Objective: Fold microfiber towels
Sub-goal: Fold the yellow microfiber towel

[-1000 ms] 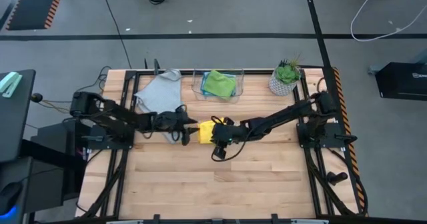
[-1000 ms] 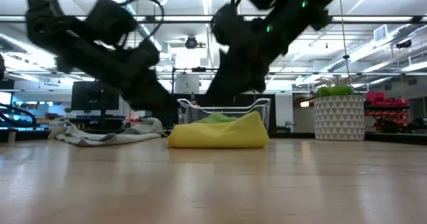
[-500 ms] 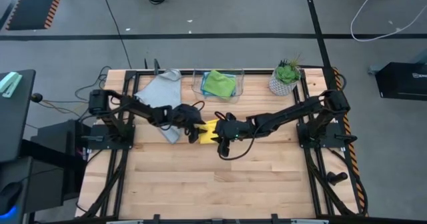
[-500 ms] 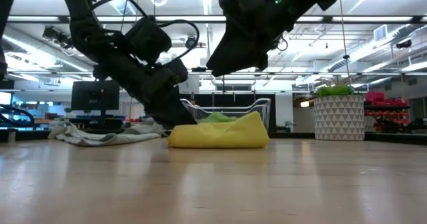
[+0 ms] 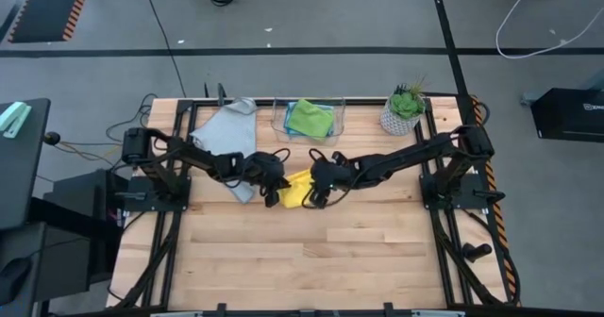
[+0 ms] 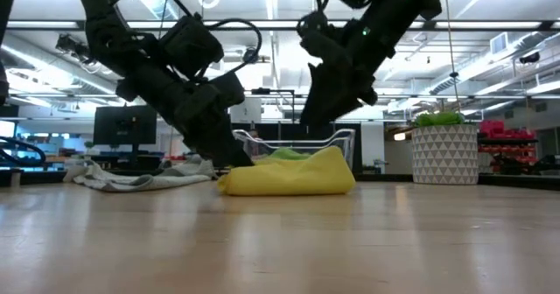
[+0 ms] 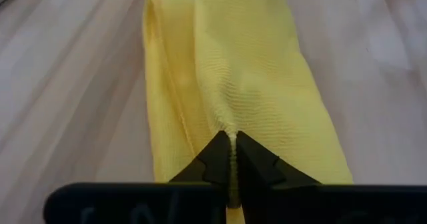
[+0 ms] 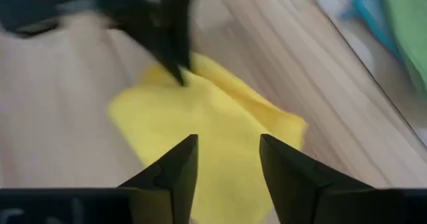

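The folded yellow towel (image 5: 296, 191) lies flat on the wooden table near its middle. My left gripper (image 5: 274, 187) is at the towel's left end, shut on it (image 7: 232, 144). My right gripper (image 5: 316, 178) hangs open above the towel's right part (image 8: 227, 164), touching nothing; the low view shows it (image 6: 328, 110) well clear of the towel (image 6: 289, 173). A crumpled grey towel (image 5: 226, 133) lies at the far left. A green towel (image 5: 311, 119) rests on a light blue one inside a clear bin (image 5: 279, 119). My left gripper pinches a raised fold of the yellow towel's upper layer (image 7: 230, 125) at its left end between the two fingertips (image 7: 215, 156). The fingers slant down from the table's left. The towel stays lying on the table, with the pinched cloth puckered into a small ridge.
A potted plant (image 5: 403, 109) in a white patterned pot stands at the far right. The clear bin sits at the far edge, just behind the yellow towel. Bare wood (image 5: 302, 251) stretches across the table's near half.
My left gripper has come down and slightly toward the table's right, onto the yellow towel's left end, and has hold of it now. My right gripper has risen off the yellow towel and drawn a little toward the far right. The towel's left end has shifted slightly.
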Tool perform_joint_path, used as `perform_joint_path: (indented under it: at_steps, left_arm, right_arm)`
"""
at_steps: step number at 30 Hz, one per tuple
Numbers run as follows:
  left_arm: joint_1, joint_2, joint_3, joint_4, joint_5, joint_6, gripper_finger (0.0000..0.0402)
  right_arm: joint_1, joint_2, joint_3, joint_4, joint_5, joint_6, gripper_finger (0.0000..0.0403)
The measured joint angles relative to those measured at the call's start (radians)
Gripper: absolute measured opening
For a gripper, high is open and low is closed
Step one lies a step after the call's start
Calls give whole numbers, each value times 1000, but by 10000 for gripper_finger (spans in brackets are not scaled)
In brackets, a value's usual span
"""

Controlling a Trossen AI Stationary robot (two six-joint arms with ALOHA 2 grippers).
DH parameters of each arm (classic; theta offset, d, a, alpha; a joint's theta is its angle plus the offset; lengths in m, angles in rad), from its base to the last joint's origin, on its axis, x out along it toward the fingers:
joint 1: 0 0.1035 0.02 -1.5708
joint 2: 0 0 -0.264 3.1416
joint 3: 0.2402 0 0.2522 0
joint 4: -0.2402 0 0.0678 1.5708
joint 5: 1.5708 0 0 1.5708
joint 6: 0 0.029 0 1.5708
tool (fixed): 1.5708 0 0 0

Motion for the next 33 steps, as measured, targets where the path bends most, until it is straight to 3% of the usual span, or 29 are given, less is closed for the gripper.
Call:
perform_joint_path:
  at_steps: [6, 11, 15, 23, 28, 33]
  left_arm:
    - [-44, -42, 0, -33, -60, -10, 9]
    - [-79, -92, 0, -84, -117, -10, 19]
    - [-110, -121, 0, -144, -194, -35, 8]
    - [-142, -125, 0, -220, -297, -165, 10]
    - [-155, -127, -7, -224, -347, -193, 10]
    - [-159, -127, -7, -249, -360, -218, 7]
  right_arm:
    - [-66, 0, 0, -113, -54, 61, 216]
    - [-119, 0, -17, -98, -149, 42, 240]
    - [-145, 0, -46, -21, -211, 12, 238]
    - [-148, 1, -61, 103, -212, -76, 215]
    - [-135, 31, -61, 205, -209, -110, 159]
    - [-123, 83, -61, 276, -209, -156, 25]
